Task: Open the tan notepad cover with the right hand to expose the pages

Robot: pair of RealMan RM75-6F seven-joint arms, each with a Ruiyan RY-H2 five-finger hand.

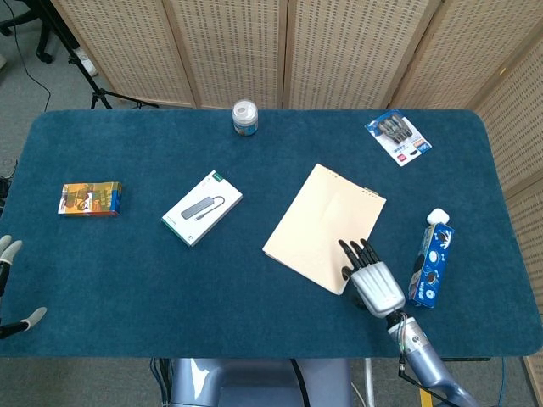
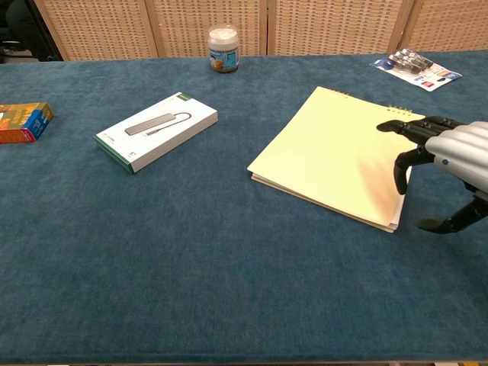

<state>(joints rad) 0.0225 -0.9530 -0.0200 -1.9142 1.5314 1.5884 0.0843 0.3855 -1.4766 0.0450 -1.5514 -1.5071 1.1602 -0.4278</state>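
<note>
One tan notepad (image 1: 322,227), one white box (image 1: 202,207), one jar (image 1: 244,118), one carton (image 1: 432,259), one orange packet (image 1: 90,199), one blister pack (image 1: 398,137).

the tan notepad (image 1: 324,226) lies closed and turned at an angle on the blue surface (image 1: 254,305). the right hand (image 1: 372,277) sits at its near right corner, dark fingers (image 1: 360,252) spread over the cover's edge. just right of the notepad stands a blue carton (image 1: 432,260). beyond the notepad are a small jar (image 1: 245,118) and a packet (image 1: 398,137); left of it a white box (image 1: 202,207), further left an orange box (image 1: 90,199). the left hand (image 1: 12,284) shows only partly at the far left edge.
</note>
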